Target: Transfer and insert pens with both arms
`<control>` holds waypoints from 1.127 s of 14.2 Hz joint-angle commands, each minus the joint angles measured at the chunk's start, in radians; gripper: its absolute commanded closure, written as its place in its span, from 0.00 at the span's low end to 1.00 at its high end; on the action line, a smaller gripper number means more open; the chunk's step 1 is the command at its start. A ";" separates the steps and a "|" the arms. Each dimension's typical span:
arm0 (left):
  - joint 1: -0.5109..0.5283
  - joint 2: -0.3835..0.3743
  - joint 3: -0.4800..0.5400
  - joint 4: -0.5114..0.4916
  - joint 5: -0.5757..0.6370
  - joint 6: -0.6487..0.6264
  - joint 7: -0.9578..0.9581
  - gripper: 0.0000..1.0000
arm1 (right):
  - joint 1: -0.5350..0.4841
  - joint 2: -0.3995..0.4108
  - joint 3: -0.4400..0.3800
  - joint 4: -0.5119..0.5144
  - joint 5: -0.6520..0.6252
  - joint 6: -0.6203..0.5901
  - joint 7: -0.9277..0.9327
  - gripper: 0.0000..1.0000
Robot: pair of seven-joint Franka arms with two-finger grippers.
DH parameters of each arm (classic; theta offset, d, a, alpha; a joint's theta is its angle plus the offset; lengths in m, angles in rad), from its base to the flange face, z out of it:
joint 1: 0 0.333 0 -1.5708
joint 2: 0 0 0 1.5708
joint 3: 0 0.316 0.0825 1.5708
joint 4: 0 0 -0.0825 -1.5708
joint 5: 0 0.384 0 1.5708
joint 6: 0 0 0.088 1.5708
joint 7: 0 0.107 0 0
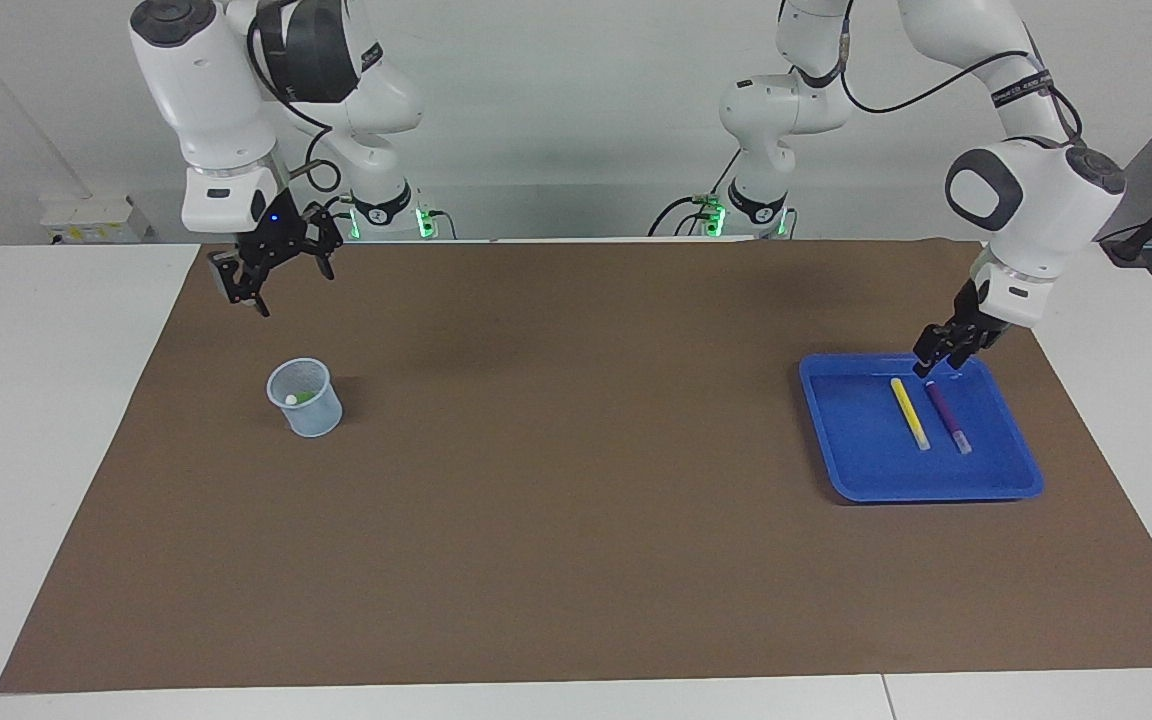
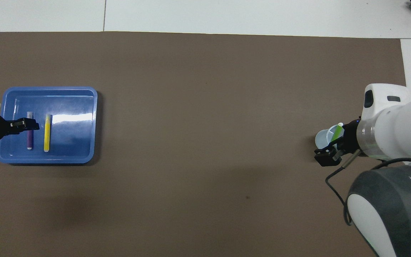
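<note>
Brown matting (image 1: 576,500) covers the white table (image 1: 36,450) from one arm's end to the other; a pale wall sits at the robots' end.

Pens — 3 pcs, 2 locations:
- Green pen (image 2: 338,130): inside the pale translucent cup (image 1: 306,398), leaning against the cup wall, whitish cap uppermost. Cup stands upright on the mat toward the right arm's end of the table.
- Yellow pen (image 1: 909,412) and purple pen (image 1: 948,416): flat in the blue tray (image 1: 936,488), side by side, roughly parallel, not touching. Purple lies nearer the left arm's edge of the tray. Tray sits on the mat toward the left arm's end.

Grippers:
- Left gripper (image 1: 930,366): low over the middle of the tray, tips above the middle of the purple pen. Approx. pos. in overhead view (image 2: 30,125) — over the purple pen's shaft, covering part of it. Fingers stand partly apart; nothing is between them. Contact w/ the pen cannot be confirmed from either view.
- Right gripper (image 1: 251,290): raised well clear of the cup, hanging in the air over the mat. Fingers spread wide, nothing held. In overhead view its tips (image 2: 328,156) show just beside the cup rim, w/ the wrist overlapping the cup.

Arms: both white jointed units, black cabling. Left arm (image 1: 1026,200) bends down to the tray; right arm (image 1: 216,110) carries its wrist high above the cup area.
</note>
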 commanded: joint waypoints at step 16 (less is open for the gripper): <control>-0.011 0.176 -0.012 0.026 -0.009 0.082 0.027 0.35 | 0.114 -0.007 -0.001 -0.058 0.409 0.117 0.839 0.00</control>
